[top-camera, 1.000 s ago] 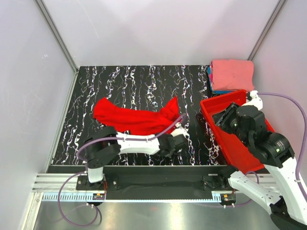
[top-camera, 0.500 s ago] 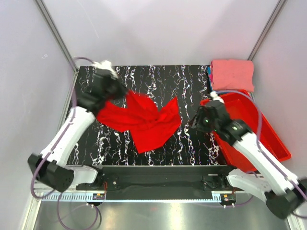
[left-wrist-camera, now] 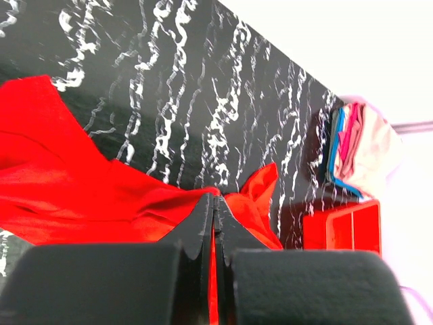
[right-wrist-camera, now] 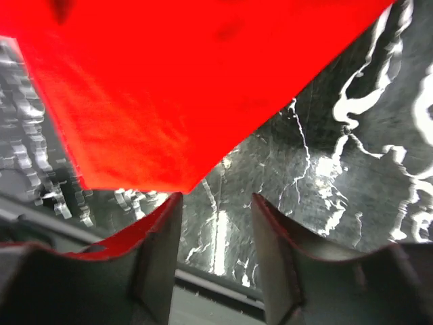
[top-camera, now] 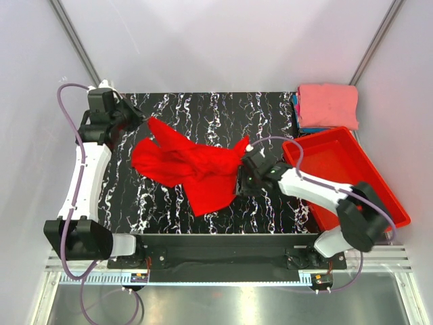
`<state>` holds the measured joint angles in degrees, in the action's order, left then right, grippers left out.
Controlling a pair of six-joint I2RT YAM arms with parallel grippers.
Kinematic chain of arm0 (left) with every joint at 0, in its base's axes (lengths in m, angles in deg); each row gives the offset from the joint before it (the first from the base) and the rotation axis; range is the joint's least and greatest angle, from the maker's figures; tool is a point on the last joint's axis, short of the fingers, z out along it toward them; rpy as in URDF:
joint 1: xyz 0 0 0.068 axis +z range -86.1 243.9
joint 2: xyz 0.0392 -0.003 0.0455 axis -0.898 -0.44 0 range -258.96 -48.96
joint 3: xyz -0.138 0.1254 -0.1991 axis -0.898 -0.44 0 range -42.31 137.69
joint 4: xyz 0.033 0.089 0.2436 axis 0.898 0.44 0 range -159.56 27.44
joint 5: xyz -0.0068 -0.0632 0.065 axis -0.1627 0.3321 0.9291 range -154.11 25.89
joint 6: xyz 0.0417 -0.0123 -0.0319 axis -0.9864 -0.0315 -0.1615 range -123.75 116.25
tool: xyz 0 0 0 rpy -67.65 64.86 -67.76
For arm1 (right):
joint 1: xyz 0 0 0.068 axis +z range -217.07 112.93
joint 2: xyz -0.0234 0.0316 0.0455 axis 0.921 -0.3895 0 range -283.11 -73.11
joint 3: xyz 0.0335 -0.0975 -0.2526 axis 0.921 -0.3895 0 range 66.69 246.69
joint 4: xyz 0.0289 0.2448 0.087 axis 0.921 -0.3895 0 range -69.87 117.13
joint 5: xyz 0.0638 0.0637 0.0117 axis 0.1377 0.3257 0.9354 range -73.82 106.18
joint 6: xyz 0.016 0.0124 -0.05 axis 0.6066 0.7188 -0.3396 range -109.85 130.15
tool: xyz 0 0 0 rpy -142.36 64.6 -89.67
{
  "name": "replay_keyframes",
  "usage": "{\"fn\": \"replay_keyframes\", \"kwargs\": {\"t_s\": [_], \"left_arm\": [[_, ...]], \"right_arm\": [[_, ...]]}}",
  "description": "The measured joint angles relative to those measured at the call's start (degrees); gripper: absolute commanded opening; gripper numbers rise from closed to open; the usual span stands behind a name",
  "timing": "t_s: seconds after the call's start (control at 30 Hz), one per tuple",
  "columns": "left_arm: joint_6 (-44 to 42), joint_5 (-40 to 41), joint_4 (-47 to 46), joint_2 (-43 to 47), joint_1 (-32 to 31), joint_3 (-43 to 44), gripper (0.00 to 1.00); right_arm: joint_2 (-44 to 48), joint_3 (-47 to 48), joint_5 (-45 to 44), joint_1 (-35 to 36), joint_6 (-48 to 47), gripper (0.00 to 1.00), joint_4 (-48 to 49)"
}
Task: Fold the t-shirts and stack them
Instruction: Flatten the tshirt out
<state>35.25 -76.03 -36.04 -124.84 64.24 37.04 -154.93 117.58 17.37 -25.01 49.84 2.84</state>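
Note:
A bright red t-shirt (top-camera: pixel 193 169) lies crumpled across the middle of the black marbled table (top-camera: pixel 264 115). My left gripper (top-camera: pixel 139 116) is at the far left, shut on a raised corner of this shirt. In the left wrist view red cloth (left-wrist-camera: pixel 67 183) runs into the closed left gripper (left-wrist-camera: pixel 215 215). My right gripper (top-camera: pixel 240 177) is low at the shirt's right edge. In the right wrist view the right gripper (right-wrist-camera: pixel 216 203) is open, nothing between its fingers, with the red cloth (right-wrist-camera: pixel 189 88) hanging just above the tips. A folded salmon-pink shirt (top-camera: pixel 328 105) tops blue ones (top-camera: pixel 298 116) at the far right corner.
A rigid red bin (top-camera: pixel 379 196) stands at the right edge of the table, just behind my right arm. It shows in the left wrist view as the red bin (left-wrist-camera: pixel 342 230), below the folded stack (left-wrist-camera: pixel 355 145). White walls close in the back and both sides.
My left gripper has pulled its shirt corner further left and back. My right arm has swung from the bin to the shirt's right edge, its jaws widening.

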Motion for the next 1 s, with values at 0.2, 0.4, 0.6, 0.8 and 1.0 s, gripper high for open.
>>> {"fn": "replay_keyframes", "kwargs": {"t_s": [0.2,0.4,0.6,0.8,1.0], "left_arm": [[-0.96,-1.38,0.22,-0.07,2.82,0.13,0.0],[-3.19,-1.29,5.51,-1.14,3.02,6.01,0.0],[-6.16,4.92,10.23,2.27,3.06,10.25,0.0],[-9.35,14.12,14.14,8.46,3.06,9.73,0.0],[-11.89,19.85,14.6,10.14,3.13,9.29,0.0]], "right_arm": [[-6.78,-0.26,-4.98,1.16,3.63,0.61,0.9],[-8.68,10.1,-5.33,-9.84,0.48,0.61,-3.23],[-15.58,30.42,-6.16,-19.67,-0.37,0.6,-7.23],[-32.09,47.47,-6.12,-18.32,-0.61,0.59,-9.2],[-44.41,53.7,-6.16,-18.25,0.52,0.58,-12.98]]}}
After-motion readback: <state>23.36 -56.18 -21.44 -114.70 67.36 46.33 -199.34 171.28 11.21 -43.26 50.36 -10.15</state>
